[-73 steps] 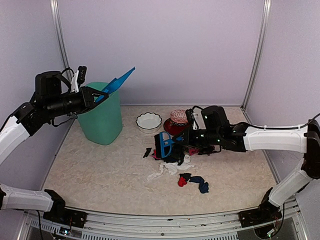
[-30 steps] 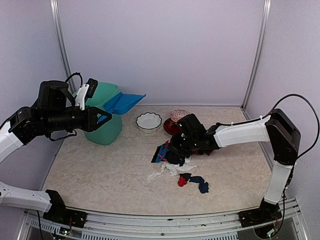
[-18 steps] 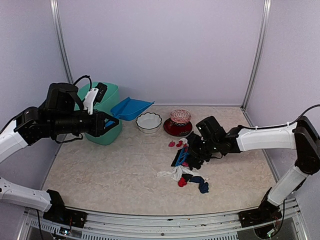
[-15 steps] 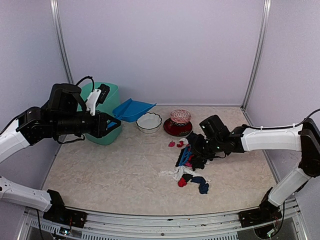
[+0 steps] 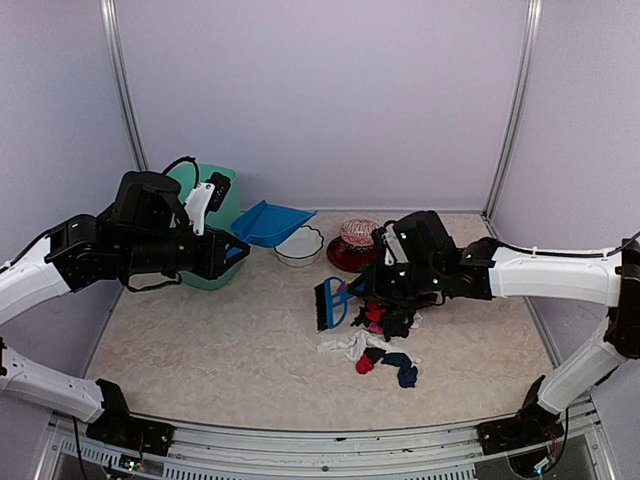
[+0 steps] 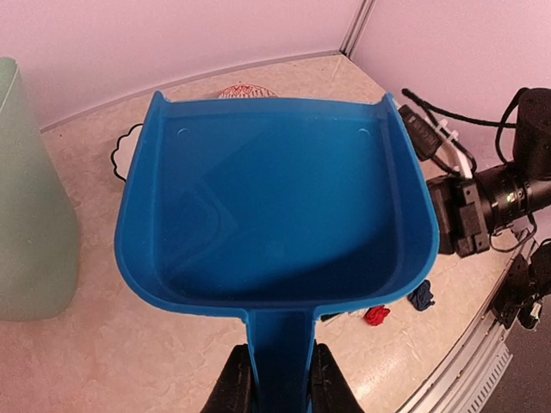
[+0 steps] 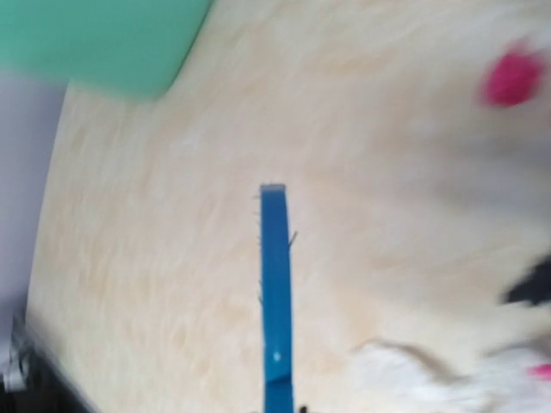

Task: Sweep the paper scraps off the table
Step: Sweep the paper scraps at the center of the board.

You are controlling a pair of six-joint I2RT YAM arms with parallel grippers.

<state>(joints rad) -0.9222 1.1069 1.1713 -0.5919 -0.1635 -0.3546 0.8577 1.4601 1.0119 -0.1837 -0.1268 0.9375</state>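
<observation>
The table is carrying the paper scraps, piled right of centre. The left gripper is clamping the handle of the blue dustpan, held aloft. The right gripper is gripping the hand brush just beside the pile. The scraps are looking light, soft and scatter-prone, so they are judged better brushed than pinched.

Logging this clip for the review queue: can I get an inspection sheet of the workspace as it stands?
Surface: beige marbled table, no spill seen.
Job's things: paper scraps, black, white, red, blue and pink, bunched right of centre.
Clutter: teal bin, white bowl and red dish at the back.
Tools: left tool shut on the handle of the blue dustpan, which is empty and raised; right tool shut on the blue brush, left of the scraps.
Cables: black cable looped above the left wrist.
Surroundings: lilac walls, metal posts, front rail.
</observation>
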